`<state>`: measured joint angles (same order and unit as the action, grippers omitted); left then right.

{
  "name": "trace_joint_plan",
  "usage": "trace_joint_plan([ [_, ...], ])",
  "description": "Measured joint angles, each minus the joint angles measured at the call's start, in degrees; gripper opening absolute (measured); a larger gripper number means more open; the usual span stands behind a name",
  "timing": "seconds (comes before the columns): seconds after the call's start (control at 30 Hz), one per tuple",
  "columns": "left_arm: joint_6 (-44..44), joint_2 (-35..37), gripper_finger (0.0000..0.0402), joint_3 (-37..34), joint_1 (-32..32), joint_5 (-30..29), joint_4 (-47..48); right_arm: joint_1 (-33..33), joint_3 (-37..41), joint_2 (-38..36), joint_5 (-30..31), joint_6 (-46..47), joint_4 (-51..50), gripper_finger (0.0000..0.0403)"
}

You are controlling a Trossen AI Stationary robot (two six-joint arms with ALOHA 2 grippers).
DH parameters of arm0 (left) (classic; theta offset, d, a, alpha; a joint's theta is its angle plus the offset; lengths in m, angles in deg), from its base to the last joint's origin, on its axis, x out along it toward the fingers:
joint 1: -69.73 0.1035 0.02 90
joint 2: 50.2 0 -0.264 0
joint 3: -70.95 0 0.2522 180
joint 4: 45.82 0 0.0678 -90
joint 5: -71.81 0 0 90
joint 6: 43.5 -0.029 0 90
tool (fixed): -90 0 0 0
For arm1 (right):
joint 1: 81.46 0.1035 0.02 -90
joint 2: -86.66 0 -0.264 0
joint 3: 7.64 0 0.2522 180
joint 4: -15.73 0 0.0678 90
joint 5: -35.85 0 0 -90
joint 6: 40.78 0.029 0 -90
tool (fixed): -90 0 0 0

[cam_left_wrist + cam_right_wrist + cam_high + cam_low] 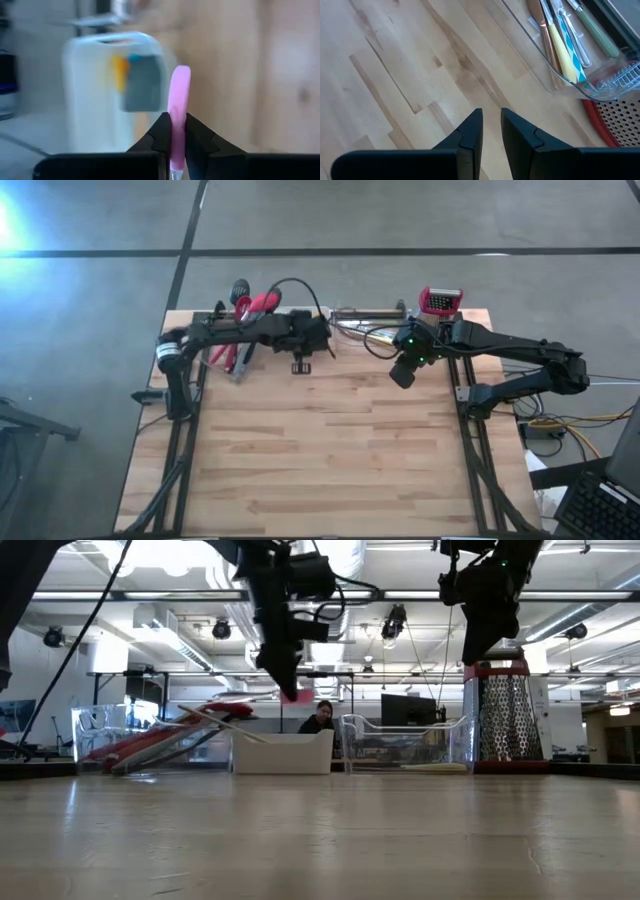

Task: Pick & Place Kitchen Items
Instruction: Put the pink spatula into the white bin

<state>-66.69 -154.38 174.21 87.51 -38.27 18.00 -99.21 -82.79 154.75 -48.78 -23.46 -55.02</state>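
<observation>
My left gripper hangs above the table's far middle, shut on a thin pink item. Beyond it stands the white tray, which holds an orange, a blue and a grey block. Red and black long-handled utensils lie at the far left, in a clear bin. Thin knives lie in a second clear bin at the far right. My right gripper hovers high near that bin, its fingers a little apart with nothing between them. My left gripper pinches the pink item's lower part between its two fingers, which slant down from above. The item is seen edge-on, sticks out past the fingertips with its rounded end free, and is lifted clear of the table and tray.
A red-topped metal grater stands at the far right corner, next to the knife bin. Cables trail over the far edge. The bare wooden tabletop stretches from the middle to the near edge.
</observation>
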Motion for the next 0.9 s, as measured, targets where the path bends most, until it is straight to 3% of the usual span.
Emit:
trace_joint_plan([
  [0.17, -2.2, 0.0, 0.0028, 3.7, 3.2, -2.3, -0.6, 0.0, 0.0, 0.0, 0.0, 0.1, 0.0, 0.0067],
  [0.43, -7.0, -1.1, 0.0028, 3.2, 8.6, -1.5, -7.4, 0.0, 0.0, 0.0, 0.2, 0.1, 0.2, 0.0077],
  [0.7, -9.6, -8.3, 0.0028, 6.7, 9.9, -0.2, -10.7, 0.0, 0.0, 0.0, 0.2, 0.0, 0.2, 0.0075],
  [0.9, -9.8, -16.3, 0.0028, 14.5, 11.1, -3.7, -4.0, 0.0, 0.0, 0.0, 0.2, 0.0, 0.3, 0.0066],
])
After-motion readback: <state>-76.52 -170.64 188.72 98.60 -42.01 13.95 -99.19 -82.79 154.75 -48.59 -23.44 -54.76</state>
